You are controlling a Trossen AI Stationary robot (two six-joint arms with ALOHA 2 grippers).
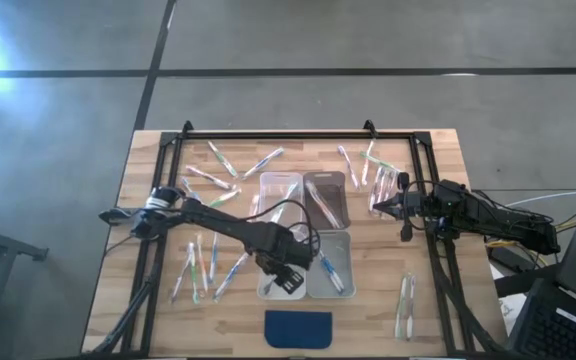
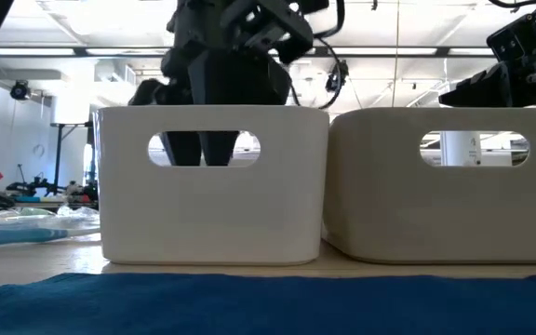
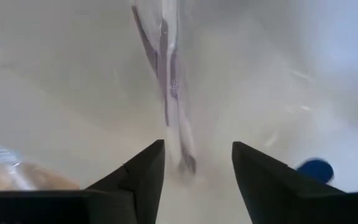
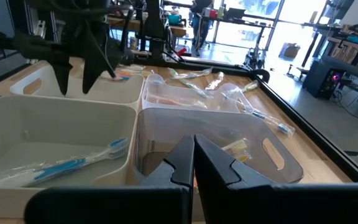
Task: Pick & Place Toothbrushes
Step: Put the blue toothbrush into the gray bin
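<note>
Left gripper point(image 1: 286, 277), fingers spread, hangs inside the lower-left bin point(image 1: 265, 288) over a wrapped toothbrush point(image 3: 169, 81) lying there. A few are binned; many toothbrushes point(image 1: 200, 262) lie scattered. Right gripper point(image 1: 386, 208), pressed together, waits centre-right.

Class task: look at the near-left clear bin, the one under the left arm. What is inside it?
Near-left bin: one toothbrush lies inside, below the open left claw. The arm hides the rest.
</note>
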